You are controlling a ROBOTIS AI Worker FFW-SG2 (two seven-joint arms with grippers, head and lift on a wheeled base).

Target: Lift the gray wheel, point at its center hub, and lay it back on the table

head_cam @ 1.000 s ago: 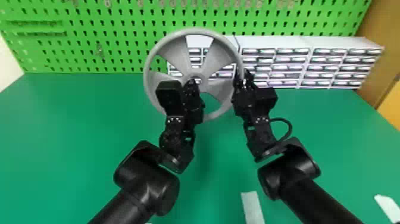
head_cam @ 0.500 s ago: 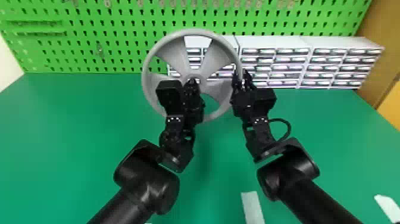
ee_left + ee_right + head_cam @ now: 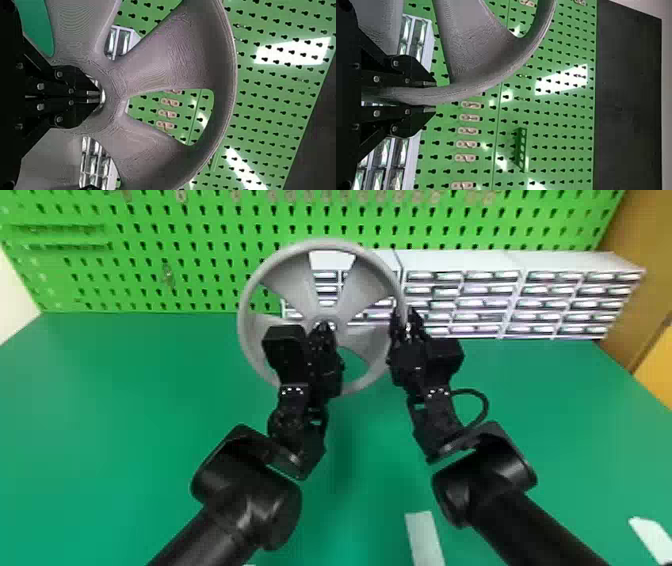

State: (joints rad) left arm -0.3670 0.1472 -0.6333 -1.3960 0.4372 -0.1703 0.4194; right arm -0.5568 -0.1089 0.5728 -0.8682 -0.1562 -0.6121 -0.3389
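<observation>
The gray wheel (image 3: 292, 282) is held upright above the table in the head view, its face toward me. My right gripper (image 3: 407, 322) grips the rim on the wheel's right side; in the right wrist view the right gripper (image 3: 433, 95) has the rim (image 3: 466, 92) between its two fingers. At the center hub is my left gripper (image 3: 324, 327), in front of the wheel. In the left wrist view, the left gripper (image 3: 99, 97) is shut, fingertips together at the hub (image 3: 113, 89), holding nothing. Whether the tips touch the hub I cannot tell.
Behind the wheel stand white drawer cabinets (image 3: 460, 262) at the back of the green table (image 3: 125, 415). A green pegboard (image 3: 200, 255) rises behind them. White strips (image 3: 424, 537) lie on the table near the front.
Over the last second the wheel has shifted very slightly to the left with my right gripper. The left gripper has barely moved and stays at the hub.
</observation>
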